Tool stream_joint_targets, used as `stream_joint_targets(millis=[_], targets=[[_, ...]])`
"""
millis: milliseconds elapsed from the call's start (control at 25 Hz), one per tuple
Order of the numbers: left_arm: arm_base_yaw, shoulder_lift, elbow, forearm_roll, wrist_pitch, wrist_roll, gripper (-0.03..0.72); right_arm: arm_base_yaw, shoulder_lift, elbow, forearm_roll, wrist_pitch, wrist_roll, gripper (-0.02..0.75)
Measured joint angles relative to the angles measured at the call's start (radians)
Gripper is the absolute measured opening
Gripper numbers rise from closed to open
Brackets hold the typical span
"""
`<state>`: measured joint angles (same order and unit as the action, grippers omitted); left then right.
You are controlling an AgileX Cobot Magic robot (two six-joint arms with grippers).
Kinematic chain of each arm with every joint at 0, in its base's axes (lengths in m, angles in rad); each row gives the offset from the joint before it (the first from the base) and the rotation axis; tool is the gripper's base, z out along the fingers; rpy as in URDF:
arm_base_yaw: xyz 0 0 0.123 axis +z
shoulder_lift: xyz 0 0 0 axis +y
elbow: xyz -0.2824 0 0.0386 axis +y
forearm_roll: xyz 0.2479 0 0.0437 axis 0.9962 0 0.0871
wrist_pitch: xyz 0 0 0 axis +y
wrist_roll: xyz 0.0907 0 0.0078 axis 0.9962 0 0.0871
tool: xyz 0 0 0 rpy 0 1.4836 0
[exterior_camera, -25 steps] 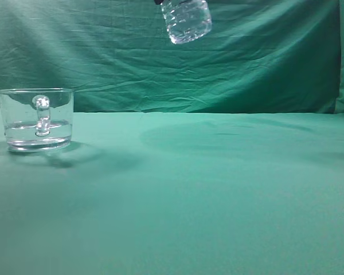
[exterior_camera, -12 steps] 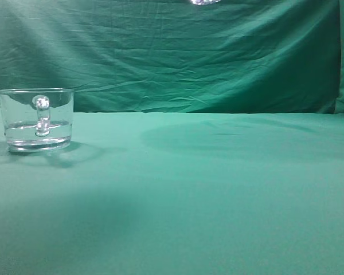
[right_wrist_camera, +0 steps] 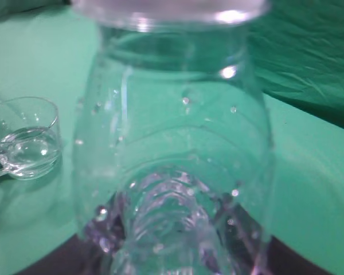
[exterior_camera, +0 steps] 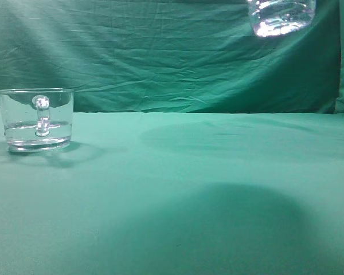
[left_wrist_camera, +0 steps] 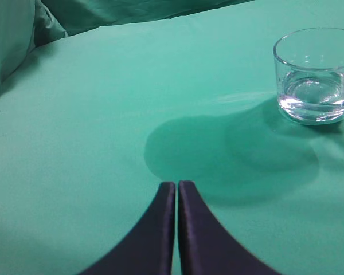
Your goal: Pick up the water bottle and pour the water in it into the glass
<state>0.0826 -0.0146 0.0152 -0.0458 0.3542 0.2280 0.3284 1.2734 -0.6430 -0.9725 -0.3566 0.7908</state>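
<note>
Your green cloth table (exterior_camera: 178, 172) carries only the glass (exterior_camera: 36, 119) at nine o'clock of the exterior view, with the water (exterior_camera: 37, 132) pooled low inside it. The water bottle (exterior_camera: 281, 16) hangs in the air at one o'clock, well apart from the glass. It fills the right wrist view, your right gripper clamped round it. Your left gripper (left_wrist_camera: 176, 189) hovers over bare cloth, fingers together.
</note>
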Motion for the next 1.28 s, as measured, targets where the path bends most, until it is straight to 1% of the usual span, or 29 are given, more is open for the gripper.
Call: stream_joint_targets(millis=[80,200,360,400,520,680,760,880,960,1000,1120,1280], targets=[[0.0,0.0,0.0,0.0,0.0,0.0,0.0,-0.048,0.0,0.032,0.094,-0.05,-0.085,0.299],[0.0,0.0,0.0,0.0,0.0,0.0,0.0,-0.101,0.0,0.073,0.247,-0.069,-0.22,0.299],[0.0,0.0,0.0,0.0,0.0,0.0,0.0,-0.127,0.011,0.133,0.5,-0.089,-0.448,0.299],[0.0,0.0,0.0,0.0,0.0,0.0,0.0,-0.128,0.026,0.143,0.543,-0.105,-0.495,0.299],[0.0,0.0,0.0,0.0,0.0,0.0,0.0,-0.129,0.092,0.152,0.587,-0.144,-0.556,0.299],[0.0,0.0,0.0,0.0,0.0,0.0,0.0,-0.129,0.189,0.152,0.603,-0.212,-0.597,0.299],[0.0,0.0,0.0,0.0,0.0,0.0,0.0,-0.132,0.244,0.152,0.608,-0.271,-0.625,0.299],[0.0,0.0,0.0,0.0,0.0,0.0,0.0,-0.132,0.328,0.152,0.691,-0.344,-0.702,0.299],[0.0,0.0,0.0,0.0,0.0,0.0,0.0,-0.132,0.386,0.152,0.758,-0.399,-0.726,0.299],[0.0,0.0,0.0,0.0,0.0,0.0,0.0,-0.132,0.408,0.152,0.773,-0.431,-0.73,0.299],[0.0,0.0,0.0,0.0,0.0,0.0,0.0,-0.132,0.458,0.152,0.785,-0.51,-0.735,0.299],[0.0,0.0,0.0,0.0,0.0,0.0,0.0,-0.132,0.473,0.152,0.785,-0.5,-0.736,0.299]])
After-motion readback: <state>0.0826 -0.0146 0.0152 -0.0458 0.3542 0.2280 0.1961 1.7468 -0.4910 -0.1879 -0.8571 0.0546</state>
